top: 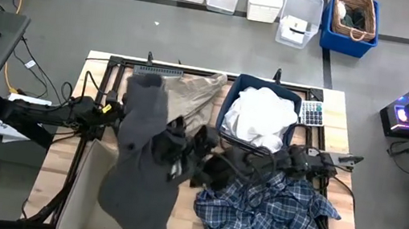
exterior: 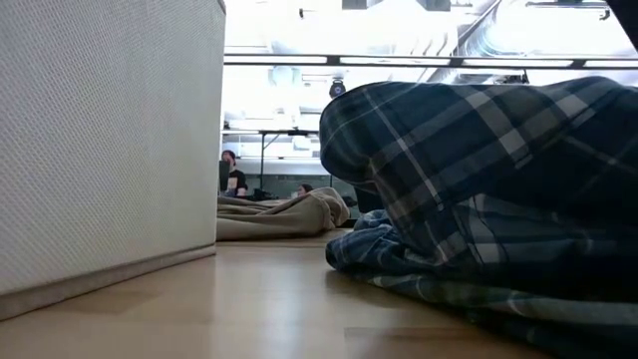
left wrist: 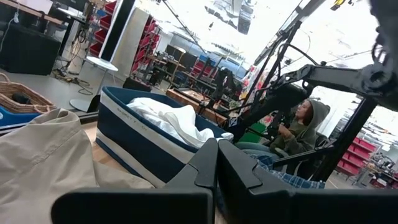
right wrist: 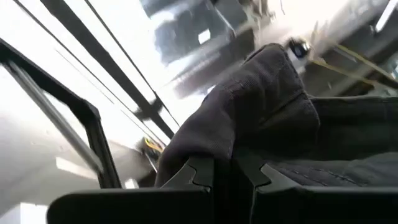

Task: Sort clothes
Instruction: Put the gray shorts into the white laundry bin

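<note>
The left gripper (left wrist: 216, 163), fingers pressed together and holding nothing, points over the rumpled beige-khaki garment (top: 191, 92). At centre, the right gripper (right wrist: 222, 169) is clenched on the soft dark grey garment (top: 140, 162) — lifted, draping down over the table's left half. Further right, the white garment (top: 263, 117) fills a navy fabric bin (top: 232, 102); the blue-and-white plaid shirt (top: 266, 217) lies crumpled on the wooden table (top: 181, 217).

Right gripper (right wrist: 222, 171) clamped tight, arm reaching across (left gripper (left wrist: 216, 163) also closed, waiting)
</note>
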{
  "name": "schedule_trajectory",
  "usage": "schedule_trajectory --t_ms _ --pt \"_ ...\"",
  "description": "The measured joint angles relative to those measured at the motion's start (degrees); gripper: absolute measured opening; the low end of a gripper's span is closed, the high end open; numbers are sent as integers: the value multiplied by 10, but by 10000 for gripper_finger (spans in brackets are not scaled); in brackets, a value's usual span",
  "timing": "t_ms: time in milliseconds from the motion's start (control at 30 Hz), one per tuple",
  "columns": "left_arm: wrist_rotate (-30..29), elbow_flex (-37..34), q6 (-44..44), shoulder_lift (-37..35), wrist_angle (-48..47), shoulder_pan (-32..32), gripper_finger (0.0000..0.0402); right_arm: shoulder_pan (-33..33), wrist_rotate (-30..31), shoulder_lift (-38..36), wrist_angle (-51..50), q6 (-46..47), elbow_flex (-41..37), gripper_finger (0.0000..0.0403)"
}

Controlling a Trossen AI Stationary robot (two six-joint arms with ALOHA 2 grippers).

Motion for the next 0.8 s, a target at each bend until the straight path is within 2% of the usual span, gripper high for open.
schedule_trajectory --t_ms 133,367,467,600,667,800 --pt "0 0 0 0 0 0 0 -29 -52 1 15 1 1 9" --pt "0 0 0 0 0 0 0 -58 -188 2 -30 93 1 9" --pt "0 0 0 0 0 0 0 -53 -252 7 22 114 -1 9" --pt "0 0 0 0 0 0 0 -45 -283 3 154 145 0 9" --pt "0 0 0 0 0 0 0 -44 -297 1 185 163 1 9" --pt "0 0 0 0 0 0 0 -43 -318 0 49 185 2 9"
